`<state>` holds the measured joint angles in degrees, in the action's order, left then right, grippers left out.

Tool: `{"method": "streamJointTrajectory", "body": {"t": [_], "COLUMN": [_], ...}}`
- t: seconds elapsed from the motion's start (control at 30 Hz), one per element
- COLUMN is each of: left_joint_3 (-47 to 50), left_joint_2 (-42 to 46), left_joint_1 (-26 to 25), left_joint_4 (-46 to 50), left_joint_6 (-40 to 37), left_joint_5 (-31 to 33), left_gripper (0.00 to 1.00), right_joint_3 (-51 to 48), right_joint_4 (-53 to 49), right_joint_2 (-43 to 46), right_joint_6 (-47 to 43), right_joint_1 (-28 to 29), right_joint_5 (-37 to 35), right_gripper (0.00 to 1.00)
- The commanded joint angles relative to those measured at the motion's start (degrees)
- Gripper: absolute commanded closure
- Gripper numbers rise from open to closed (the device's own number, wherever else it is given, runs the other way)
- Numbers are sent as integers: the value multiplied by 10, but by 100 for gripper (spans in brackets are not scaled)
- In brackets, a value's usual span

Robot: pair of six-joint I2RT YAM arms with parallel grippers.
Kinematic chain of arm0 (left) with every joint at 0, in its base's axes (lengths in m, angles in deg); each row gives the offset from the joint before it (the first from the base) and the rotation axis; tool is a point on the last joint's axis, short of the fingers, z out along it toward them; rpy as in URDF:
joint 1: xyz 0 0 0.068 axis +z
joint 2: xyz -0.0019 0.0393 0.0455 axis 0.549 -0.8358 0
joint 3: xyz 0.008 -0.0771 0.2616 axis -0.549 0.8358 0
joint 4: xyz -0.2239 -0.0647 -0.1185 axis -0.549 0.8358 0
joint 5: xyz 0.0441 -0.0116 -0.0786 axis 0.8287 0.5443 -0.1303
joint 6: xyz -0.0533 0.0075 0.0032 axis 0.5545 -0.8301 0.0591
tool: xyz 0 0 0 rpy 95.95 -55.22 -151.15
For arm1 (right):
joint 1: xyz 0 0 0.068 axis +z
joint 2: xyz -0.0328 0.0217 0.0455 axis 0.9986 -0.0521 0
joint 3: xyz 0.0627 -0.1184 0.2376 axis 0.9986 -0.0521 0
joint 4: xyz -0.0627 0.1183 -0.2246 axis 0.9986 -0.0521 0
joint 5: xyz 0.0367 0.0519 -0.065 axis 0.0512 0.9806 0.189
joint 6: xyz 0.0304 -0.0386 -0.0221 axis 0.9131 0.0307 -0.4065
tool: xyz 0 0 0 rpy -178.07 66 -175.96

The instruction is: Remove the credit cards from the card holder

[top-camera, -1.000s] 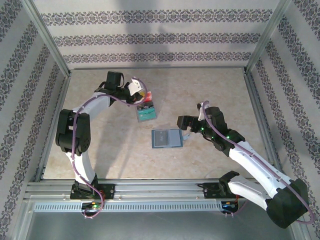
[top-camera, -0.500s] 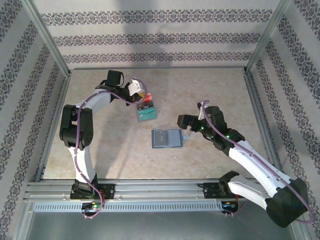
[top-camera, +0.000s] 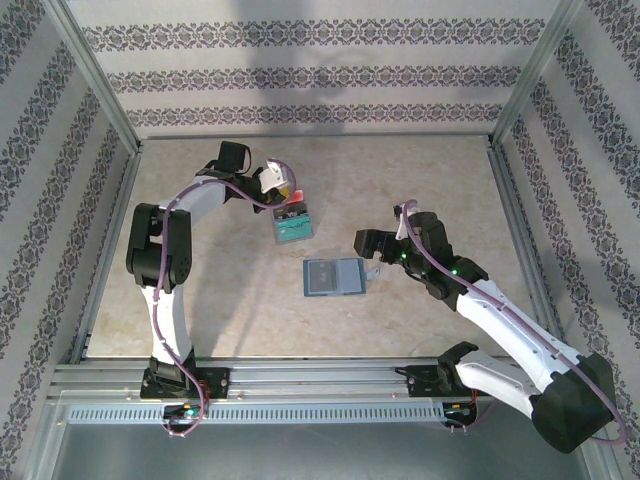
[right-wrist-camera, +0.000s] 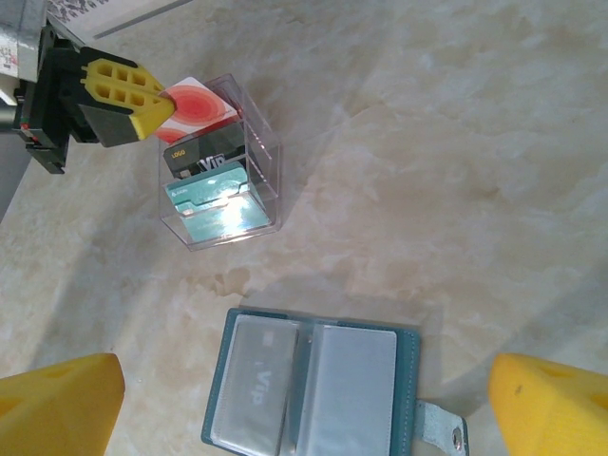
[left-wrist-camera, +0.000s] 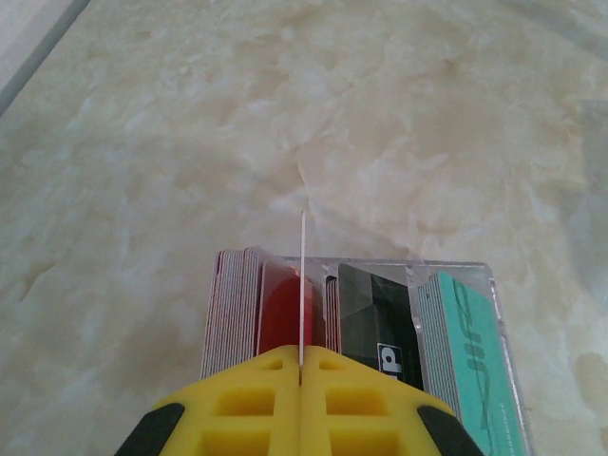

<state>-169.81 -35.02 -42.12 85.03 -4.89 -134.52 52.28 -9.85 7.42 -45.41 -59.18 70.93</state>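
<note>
Left end effector (top-camera: 283, 190) clamps a red-white card (right-wrist-camera: 199, 109) at the clear box (right-wrist-camera: 271, 166); right end effector (top-camera: 368, 255) gapes over the open card holder (right-wrist-camera: 323, 389).

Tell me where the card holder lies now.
In the top view the card holder lies open mid-table, just below and right of the clear card box, and left of the open right gripper.

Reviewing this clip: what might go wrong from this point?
1. The left claw is shut on the red-and-white card at the clear box. If the card is slanted, it may snag a divider or shove the box.
2. The card holder lies open and unpinned near the open right claw. Tugging its whitish card may drag the holder along.
</note>
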Motion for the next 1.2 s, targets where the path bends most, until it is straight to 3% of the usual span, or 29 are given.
{"method": "streamJointTrajectory", "body": {"t": [0.0, 0.2, 0.37, 0.6, 0.77, 0.87, 1.0, 1.17], "left_joint_3": [-16, -16, -20, -13, 16, 53, 152, 251], "left_joint_2": [-10, -18, -14, 25, 82, 125, 198, 290], "left_joint_1": [12, 12, 12, 12, 11, 10, 1, -44], "left_joint_4": [20, 16, 25, 24, -28, -89, -249, -316], "left_joint_6": [-25, -27, -16, 21, 110, 199, 364, 457], "left_joint_5": [-4, 11, 3, -30, -42, -42, -5, 118], "left_gripper": [100, 100, 75, 71, 69, 65, 46, 13], "right_joint_3": [14, 15, 15, 14, 27, 39, 58, 83], "right_joint_4": [3, 6, 8, 4, -28, -48, -72, -92], "right_joint_2": [7, 4, 1, 0, -13, -36, -79, -139], "right_joint_6": [11, 12, 12, 10, 0, -4, -4, -2], "right_joint_1": [-6, -6, -6, 1, 33, 63, 102, 149], "right_joint_5": [-4, -1, 1, 0, -44, -80, -119, -149], "right_gripper": [2, 2, 2, 2, 2, 8, 19, 32]}}
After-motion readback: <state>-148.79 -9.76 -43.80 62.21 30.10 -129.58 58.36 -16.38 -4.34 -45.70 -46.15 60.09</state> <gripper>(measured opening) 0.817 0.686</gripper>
